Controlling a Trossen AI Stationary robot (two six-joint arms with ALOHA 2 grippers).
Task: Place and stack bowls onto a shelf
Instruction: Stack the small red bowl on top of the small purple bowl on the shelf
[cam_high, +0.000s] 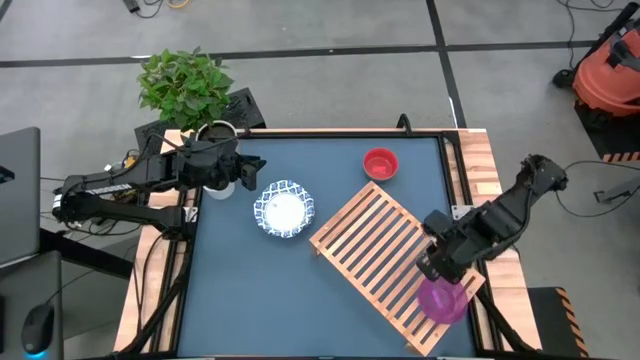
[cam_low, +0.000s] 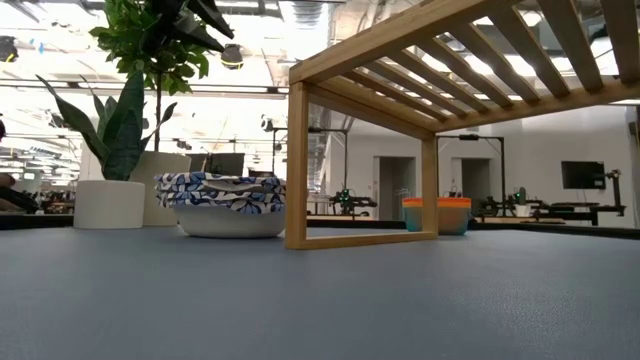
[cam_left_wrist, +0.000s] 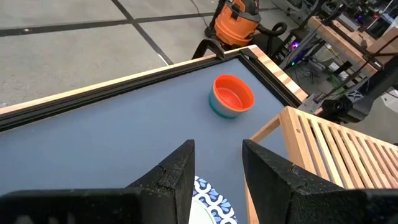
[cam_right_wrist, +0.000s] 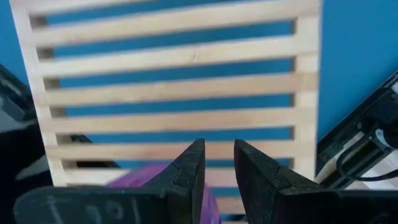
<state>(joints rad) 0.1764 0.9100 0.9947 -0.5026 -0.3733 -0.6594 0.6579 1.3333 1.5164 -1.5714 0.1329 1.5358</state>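
visibly three bowls: one magenta bowl (cam_high: 441, 299) on the shelf (cam_high: 385, 262); one orange-red bowl (cam_high: 380, 164); one white bowl (cam_high: 284, 209); both jaws narrowly parted, empty

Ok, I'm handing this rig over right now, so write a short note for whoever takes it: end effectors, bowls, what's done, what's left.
Left end effector: open, empty, raised behind and to the left of the white blue-rimmed bowl on the table, left of the shelf.
Right end effector: fingers slightly apart, over the shelf's near right end, right by the magenta bowl.
Done: the magenta bowl sits on the shelf; it looks just released, though contact cannot be ruled out.
Left: the white bowl and the orange-red bowl, both on the table. No other bowls are visible.
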